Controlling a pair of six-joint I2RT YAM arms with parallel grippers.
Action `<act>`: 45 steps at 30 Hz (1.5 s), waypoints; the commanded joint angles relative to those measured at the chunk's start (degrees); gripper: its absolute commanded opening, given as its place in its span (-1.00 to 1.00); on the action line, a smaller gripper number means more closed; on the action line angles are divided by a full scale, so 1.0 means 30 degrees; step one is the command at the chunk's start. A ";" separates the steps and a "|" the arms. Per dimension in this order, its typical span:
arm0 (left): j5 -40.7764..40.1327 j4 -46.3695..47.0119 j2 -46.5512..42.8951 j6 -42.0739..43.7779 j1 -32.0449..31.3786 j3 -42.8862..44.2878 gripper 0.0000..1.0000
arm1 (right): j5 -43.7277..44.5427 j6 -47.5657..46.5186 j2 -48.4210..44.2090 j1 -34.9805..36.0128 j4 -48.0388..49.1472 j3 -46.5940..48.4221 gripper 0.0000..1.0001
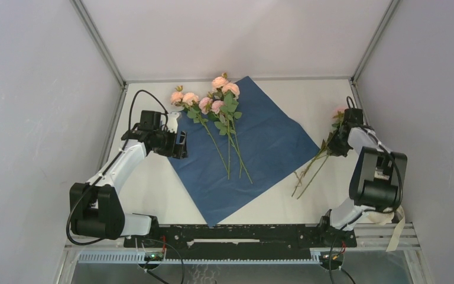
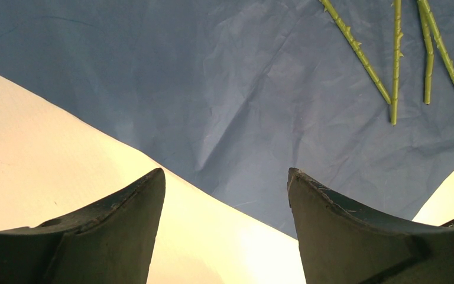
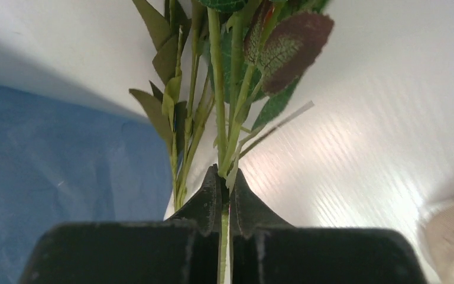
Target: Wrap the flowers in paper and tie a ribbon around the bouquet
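The paper (image 1: 260,148) lies flat on the table with its dark navy face up. Several pink flowers (image 1: 216,100) rest on its far left part, their stems (image 2: 395,59) pointing toward me. Another pink flower bunch (image 1: 310,168) lies off the paper's right corner. My right gripper (image 1: 338,142) is shut on one of its green stems (image 3: 219,89), just below the leaves. My left gripper (image 1: 180,145) hovers open over the paper's left edge (image 2: 213,89), with nothing between its fingers. A cream-beige strip, apparently the ribbon (image 1: 397,232), hangs by the right arm's base.
White walls with metal corner posts (image 1: 103,47) close in the table on three sides. The black arm-mount rail (image 1: 236,232) runs along the near edge. Bare white table (image 1: 153,183) shows between the paper and the left arm.
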 commanded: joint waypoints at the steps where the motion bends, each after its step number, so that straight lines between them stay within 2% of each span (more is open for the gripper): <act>1: 0.0039 0.0249 -0.0398 0.0345 0.0113 -0.0253 0.60 | 0.2608 -0.0802 -0.3774 0.0101 -0.1278 0.0979 -1.00; 7: 0.0201 0.0245 -0.0500 0.0336 0.0115 -0.0257 0.60 | 0.5475 -0.1635 -0.6680 0.1002 -0.3767 0.3461 -0.83; 10: 0.0200 0.0246 -0.0669 0.0336 0.0116 -0.0250 0.60 | 0.5887 -0.1705 -0.7433 0.1721 -0.4801 0.4790 -1.00; 12: 0.0227 0.0267 -0.0752 0.0382 0.0123 -0.0272 0.60 | 0.5890 -0.1493 -0.8110 0.2683 -0.4902 0.5303 -1.00; 14: 0.0229 0.0324 -0.0764 0.0380 0.0123 -0.0291 0.60 | 0.5041 -0.0994 -0.8830 0.4473 -0.4025 0.5530 -1.00; 17: 0.0215 0.0334 -0.0693 0.0368 0.0123 -0.0269 0.60 | 0.1447 -0.0329 -0.8567 0.8795 -0.0432 0.5581 -1.00; 21: 0.0070 0.0250 -0.0691 0.0368 0.0113 -0.0254 0.60 | -0.1486 0.0334 -0.4160 1.3257 0.2697 0.7561 -1.00; 24: -0.0073 0.0249 -0.0835 0.0417 0.0123 -0.0256 0.60 | -0.0266 0.0216 0.1053 1.5295 0.0997 1.2198 -1.00; 26: -0.0062 0.0313 -0.0876 0.0424 0.0115 -0.0308 0.60 | 0.1346 0.0337 0.4301 1.6042 -0.0426 1.6064 -1.00; 28: -0.0053 0.0364 -0.0771 0.0424 0.0133 -0.0328 0.60 | 0.1443 0.0535 0.7160 1.6322 -0.1229 1.8664 -0.99; 31: 0.0021 0.0328 -0.0542 0.0438 0.0115 -0.0326 0.60 | 0.1816 0.0961 1.0186 1.6436 -0.2191 2.1137 -0.79; 34: 0.0076 0.0363 -0.0370 0.0477 0.0122 -0.0343 0.60 | 0.1333 0.0817 1.1972 1.6321 -0.2891 2.2246 -0.12; 36: 0.0104 0.0357 -0.0309 0.0473 0.0119 -0.0328 0.60 | 0.1084 0.0412 1.2049 1.6296 -0.3629 2.2490 0.21; 37: 0.0105 0.0358 -0.0280 0.0481 0.0115 -0.0326 0.60 | 0.1397 0.0192 1.1727 1.6296 -0.3971 2.2318 0.29; 40: 0.0090 0.0337 -0.0250 0.0424 0.0119 -0.0323 0.60 | 0.3168 -0.0282 0.9300 1.6143 -0.4119 2.0226 0.41; 45: 0.0061 0.0350 -0.0539 0.0476 0.0130 -0.0323 0.60 | 0.5202 0.0609 0.2517 1.4295 -0.1903 1.1156 0.45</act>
